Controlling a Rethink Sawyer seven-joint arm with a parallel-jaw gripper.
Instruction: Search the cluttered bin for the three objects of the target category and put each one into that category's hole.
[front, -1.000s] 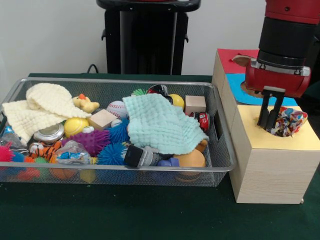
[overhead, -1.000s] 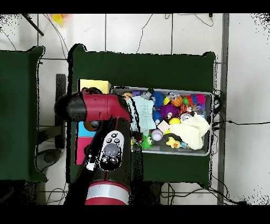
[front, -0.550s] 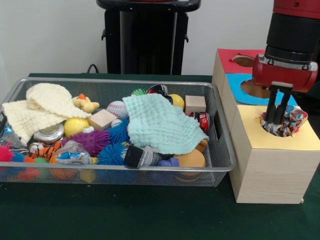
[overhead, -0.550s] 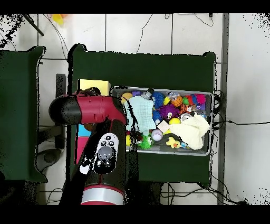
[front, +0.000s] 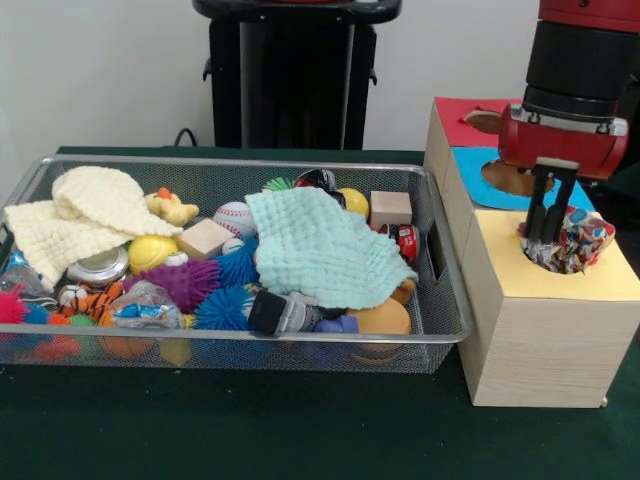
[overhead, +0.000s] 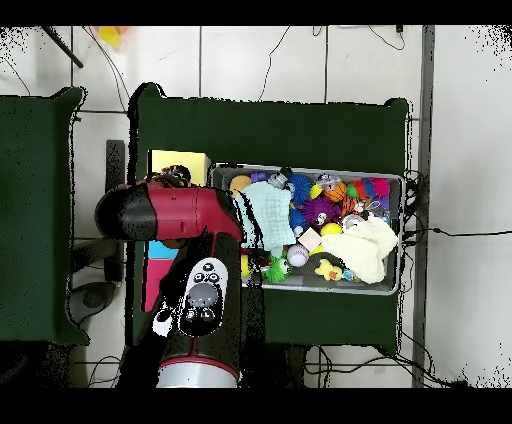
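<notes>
One crinkled, multicoloured packet (front: 572, 240) sits in the round hole of the yellow-topped section (front: 590, 282) of the wooden box, at your right in the front view. It bulges above the rim rather than lying fully inside. The gripper (front: 543, 222) hangs straight down at the packet's left edge, its dark fingers (front: 535, 212) close together with only a thin slit between them; you cannot tell from either view whether they pinch the wrapper or merely touch it.

Behind the yellow section you can see the blue section (front: 480, 163) and the red section (front: 460, 115), each with its own hole, partly hidden by the arm (front: 575, 90).

Beside the box, the wire bin (front: 440, 290) holds the clutter. A mint cloth (front: 320, 248) lies across its right half, a cream cloth (front: 75, 215) across the left. Between them you see a yellow rubber duck (front: 170, 207), a baseball (front: 233, 217), a yellow ball (front: 150, 252), two wooden blocks (front: 390, 209), purple and blue spiky balls (front: 185, 280), a metal tin (front: 97, 266) and a clear wrapped packet (front: 145, 307).

From overhead, the arm (overhead: 185, 250) covers most of the box; only the yellow corner (overhead: 180, 162) and bits of the blue and red sections show, and the gripper is hidden beneath it.
</notes>
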